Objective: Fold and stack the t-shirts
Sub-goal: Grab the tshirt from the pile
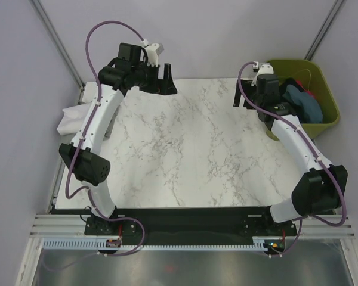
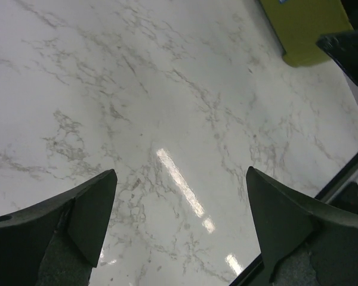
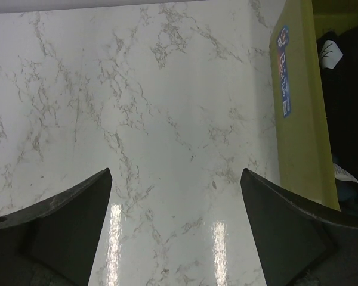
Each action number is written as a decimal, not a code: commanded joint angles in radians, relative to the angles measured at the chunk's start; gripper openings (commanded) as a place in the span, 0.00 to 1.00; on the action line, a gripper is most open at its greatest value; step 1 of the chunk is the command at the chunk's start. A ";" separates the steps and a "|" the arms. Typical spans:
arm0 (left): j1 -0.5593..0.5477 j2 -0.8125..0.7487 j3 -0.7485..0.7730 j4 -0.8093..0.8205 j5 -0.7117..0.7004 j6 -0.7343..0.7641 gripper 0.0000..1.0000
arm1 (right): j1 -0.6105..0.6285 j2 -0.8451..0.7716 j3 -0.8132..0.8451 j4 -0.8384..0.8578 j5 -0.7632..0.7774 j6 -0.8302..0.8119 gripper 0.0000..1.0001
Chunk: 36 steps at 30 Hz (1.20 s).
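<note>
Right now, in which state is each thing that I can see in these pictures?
left hand, open, empty, above the table.
right hand, open, empty, next to the bin.
olive-green bin, upright, holding shirts.
blue-grey shirt, crumpled in the bin, not folded.
black shirt, bunched in the bin, not folded.
white shirt, folded, at the table's left edge.

One bin (image 1: 325,124), one white t-shirt (image 1: 71,119), one blue t-shirt (image 1: 304,104), one black t-shirt (image 3: 349,107).
</note>
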 commanded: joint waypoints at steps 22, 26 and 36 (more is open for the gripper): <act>-0.290 -0.166 -0.359 -0.063 0.061 0.423 1.00 | -0.384 0.208 0.221 -0.067 0.206 -0.255 0.95; -0.288 -0.109 -0.354 -0.078 -0.018 0.439 0.95 | -0.510 0.332 0.277 -0.120 0.100 -0.192 0.92; -0.288 -0.052 -0.305 -0.043 -0.124 0.407 0.96 | -0.546 0.493 0.427 -0.069 -0.030 -0.167 0.89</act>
